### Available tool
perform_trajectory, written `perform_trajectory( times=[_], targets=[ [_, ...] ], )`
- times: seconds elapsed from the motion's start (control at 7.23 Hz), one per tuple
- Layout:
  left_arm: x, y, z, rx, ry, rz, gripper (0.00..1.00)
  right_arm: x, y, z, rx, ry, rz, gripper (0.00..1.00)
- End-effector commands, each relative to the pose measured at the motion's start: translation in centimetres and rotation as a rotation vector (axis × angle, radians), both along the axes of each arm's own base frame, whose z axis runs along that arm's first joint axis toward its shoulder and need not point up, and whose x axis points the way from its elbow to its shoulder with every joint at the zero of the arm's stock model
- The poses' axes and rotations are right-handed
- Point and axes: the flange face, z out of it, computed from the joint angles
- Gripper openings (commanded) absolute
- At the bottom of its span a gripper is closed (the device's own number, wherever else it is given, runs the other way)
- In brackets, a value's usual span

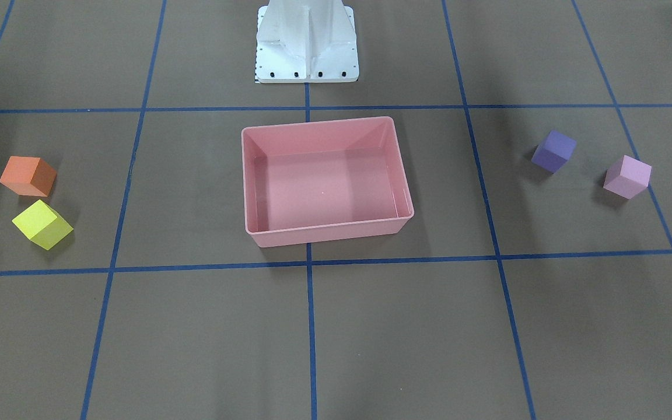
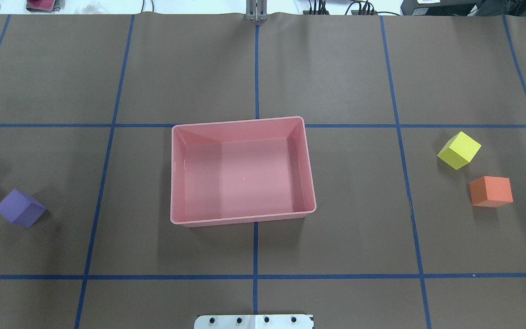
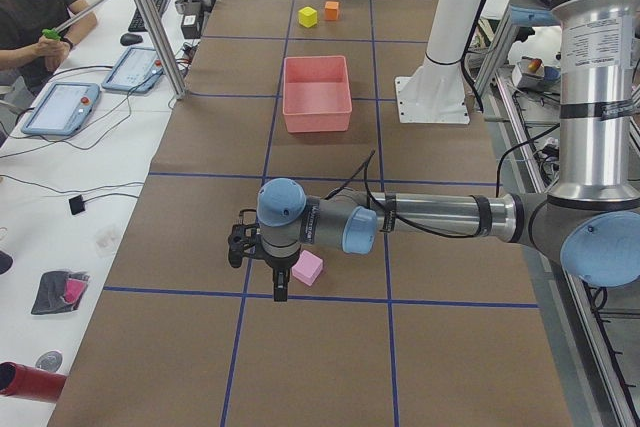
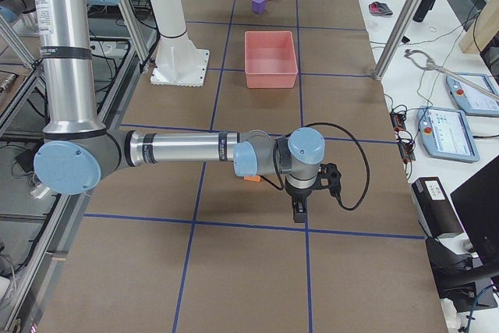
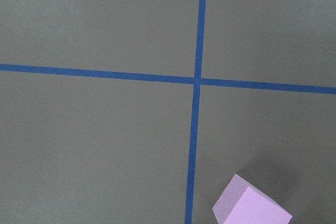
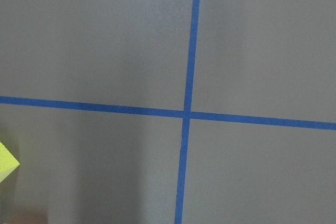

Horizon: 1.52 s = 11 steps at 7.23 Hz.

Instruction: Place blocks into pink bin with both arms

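The pink bin (image 2: 240, 218) lies empty at the table's middle; it also shows in the front view (image 1: 324, 228). The orange block (image 1: 28, 175) and yellow block (image 1: 42, 224) sit on the robot's right side. The purple block (image 1: 553, 151) and light pink block (image 1: 627, 176) sit on its left side. My left gripper (image 3: 279, 290) hangs high near the light pink block (image 3: 307, 267). My right gripper (image 4: 299, 212) hangs high near the orange block (image 4: 251, 178). Both grippers show only in the side views, so I cannot tell whether they are open or shut.
The white pedestal base (image 1: 307, 44) stands behind the bin. Blue tape lines grid the brown table. An operator (image 3: 30, 2) sits at a side desk with tablets. The left wrist view shows the light pink block (image 5: 252, 205); the right wrist view shows a yellow corner (image 6: 6, 161).
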Motion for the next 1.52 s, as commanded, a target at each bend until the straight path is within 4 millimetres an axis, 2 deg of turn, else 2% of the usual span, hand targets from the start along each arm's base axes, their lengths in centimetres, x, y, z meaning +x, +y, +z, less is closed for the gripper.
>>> perform_trajectory(
  times=[0.0,0.55,0.83,0.97,1.11,1.38],
  targets=[
    [0.1,0.2,0.0,0.03,0.006,0.007,1.0,-0.1,0.2,0.0,0.0,-0.001,-0.001,1.0],
    [0.1,0.2,0.0,0.055,0.0,0.006,1.0,-0.3,0.7,0.7,-0.008,-0.015,-0.005,1.0],
    [0.1,1.4,0.8,0.064,0.006,0.008,1.0,-1.0,0.9,1.0,-0.006,-0.011,-0.025,1.0],
    [0.1,3.2,1.7,0.116,0.01,0.007,1.0,-3.2,0.8,0.6,0.006,-0.015,-0.064,1.0],
    [0.2,4.0,2.5,0.157,0.013,0.006,1.0,-3.8,1.1,0.6,0.012,-0.05,-0.072,1.0],
    [2.2,3.5,2.1,0.166,0.018,0.047,1.0,-5.4,3.5,0.3,0.024,-0.082,-0.111,1.0]
  ],
)
